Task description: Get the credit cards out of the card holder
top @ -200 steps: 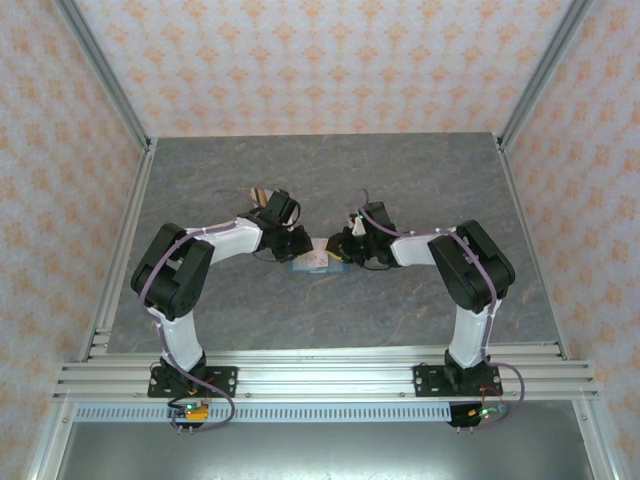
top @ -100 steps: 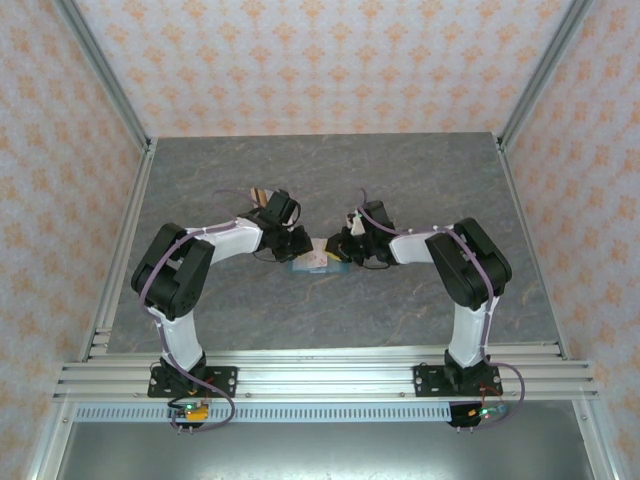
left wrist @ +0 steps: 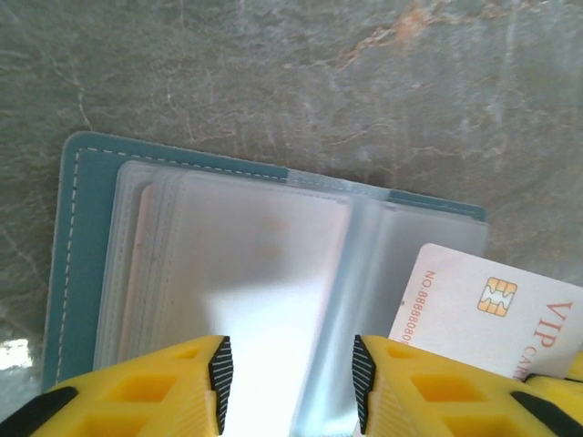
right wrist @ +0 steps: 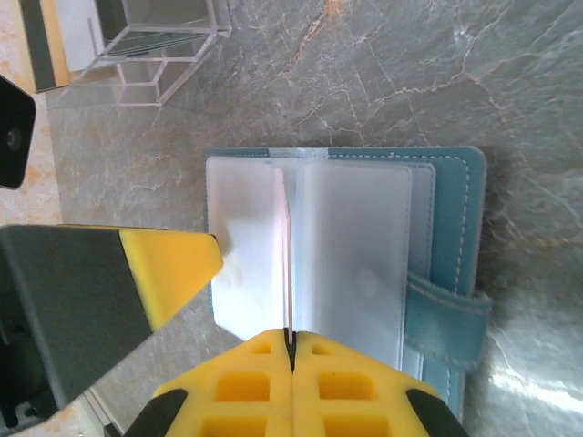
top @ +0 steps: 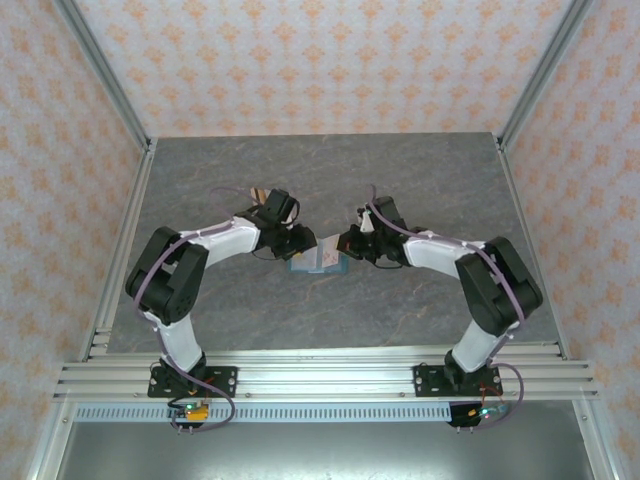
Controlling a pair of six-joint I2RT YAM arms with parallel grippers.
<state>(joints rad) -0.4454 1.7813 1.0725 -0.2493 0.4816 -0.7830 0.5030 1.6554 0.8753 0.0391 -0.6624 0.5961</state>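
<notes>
One card (left wrist: pixel 474 305), pale w/ a gold chip and red VIP print, sits over the right-hand side of the open wallet (left wrist: pixel 86 237). The right claw (right wrist: pixel 291 350) has it: fingers pressed fully together on the card, which in the right wrist view shows edge-on as a thin line rising from the fingertips. Can't tell whether the card's far end is inside a pocket or already free.

The wallet lies flat, teal cover down, on the grey marbled surface (left wrist: pixel 273 73), roughly mid-surface between the two arms, its strap (right wrist: pixel 446 314) hanging off one side. The frosted sleeves (left wrist: pixel 255 246) fan out from the centre crease. Any other cards are too blurred behind the plastic to make out.

The left claw (left wrist: pixel 290 378) is about half open w/ nothing between its fingers. It hangs low over the left-hand sleeves, and one fingertip looks to be touching or just beside the sleeve edge, prob. to pin the wallet.

Handling, as a judgement: the card is light, thin, stiff and slick, so pinch the flat faces near a long edge, i.e. as now, and pull in line w/ the pocket. The sleeves are soft and clingy and the wallet weighs little, so it may lift or slide unless held down.

A clear box (right wrist: pixel 155 41) stands apart, beyond the wallet.
</notes>
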